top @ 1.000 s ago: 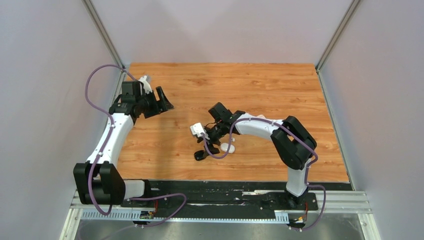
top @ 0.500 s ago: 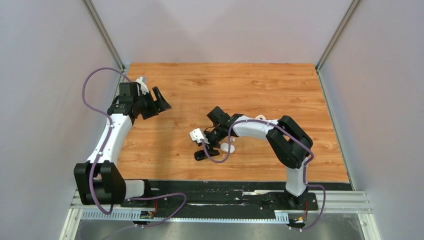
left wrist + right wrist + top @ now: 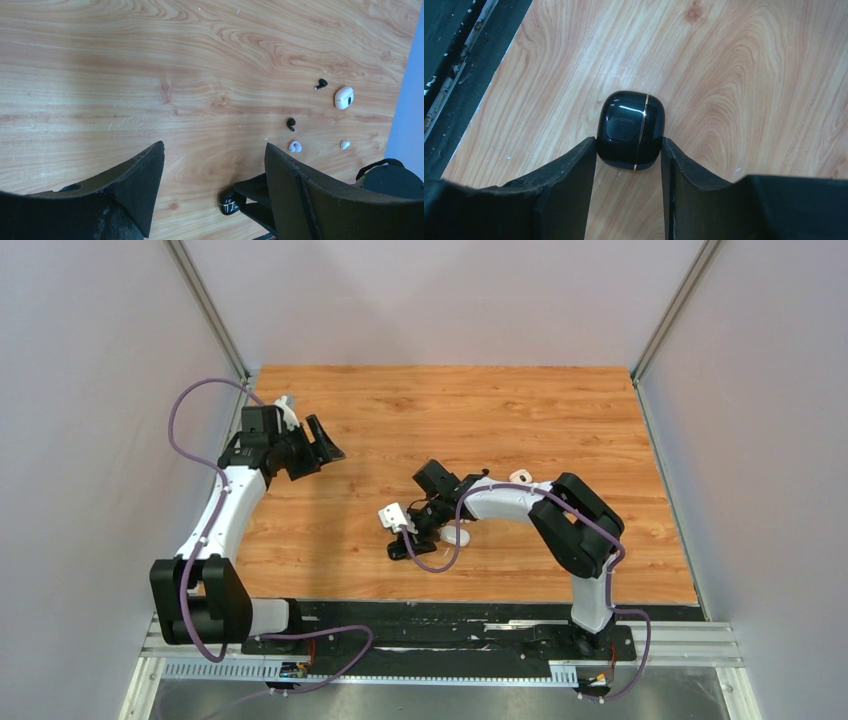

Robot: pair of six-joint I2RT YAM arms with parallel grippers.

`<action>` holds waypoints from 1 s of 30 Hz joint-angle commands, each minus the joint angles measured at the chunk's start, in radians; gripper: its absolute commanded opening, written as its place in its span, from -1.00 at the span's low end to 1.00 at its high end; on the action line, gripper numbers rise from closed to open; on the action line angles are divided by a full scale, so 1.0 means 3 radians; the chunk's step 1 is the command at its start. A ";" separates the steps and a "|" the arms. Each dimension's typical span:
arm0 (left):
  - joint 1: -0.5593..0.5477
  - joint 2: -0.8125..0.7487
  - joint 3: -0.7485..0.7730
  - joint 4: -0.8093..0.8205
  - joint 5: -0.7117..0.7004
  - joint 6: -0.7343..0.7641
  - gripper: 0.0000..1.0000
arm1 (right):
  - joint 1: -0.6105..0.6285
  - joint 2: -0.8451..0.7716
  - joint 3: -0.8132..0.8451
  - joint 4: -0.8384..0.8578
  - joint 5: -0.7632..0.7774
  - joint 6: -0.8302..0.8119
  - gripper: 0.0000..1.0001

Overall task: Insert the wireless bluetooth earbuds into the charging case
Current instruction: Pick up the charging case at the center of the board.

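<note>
right gripper [image 3: 629,146] clamped on the black charging case [image 3: 630,127], near centre
left gripper [image 3: 212,150] spread wide at far left; earbuds [image 3: 291,123], black and white, lie loose on the table [image 3: 150,60] right of the case

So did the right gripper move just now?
Yes. The right gripper lowered and closed around the unmoved black case.
</note>
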 commanded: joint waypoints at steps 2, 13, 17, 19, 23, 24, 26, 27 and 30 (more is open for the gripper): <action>0.0023 0.0062 -0.0048 0.0170 0.0077 -0.0088 0.59 | 0.0014 0.0098 0.0006 0.0155 -0.0038 0.0014 -0.05; 0.0023 0.0119 -0.0035 0.0137 0.0158 -0.0029 0.56 | 0.0015 0.0203 0.0085 0.0130 0.0009 0.0223 -0.14; 0.0022 0.0170 -0.0057 0.0254 0.0297 0.0004 0.54 | -0.0083 0.0018 0.0163 0.0140 0.0156 0.0409 -0.36; 0.0020 0.0213 -0.0110 0.0523 0.0526 -0.0006 0.53 | -0.0169 -0.0134 0.0202 0.0145 0.0246 0.0456 -0.41; -0.0040 0.0346 -0.0141 0.1223 0.1063 -0.0038 0.51 | -0.0380 -0.0589 0.0321 0.0171 0.0525 0.0528 -0.59; -0.0047 0.0370 -0.0142 0.1510 0.1272 -0.0029 0.51 | -0.0446 -0.0707 0.0340 0.0196 0.0582 0.0555 -0.62; -0.0188 0.0436 -0.0142 0.2060 0.1643 -0.0099 0.52 | -0.0549 -0.0936 0.0348 0.0257 0.0717 0.0590 -0.73; -0.0221 0.0484 -0.0142 0.2238 0.1867 -0.0211 0.52 | -0.0577 -0.1047 0.0339 0.0306 0.0823 0.0603 -0.76; -0.0430 0.0586 -0.0144 0.3201 0.2182 -0.0455 0.52 | -0.0605 -0.1324 0.0261 0.0496 0.1224 0.0669 -0.99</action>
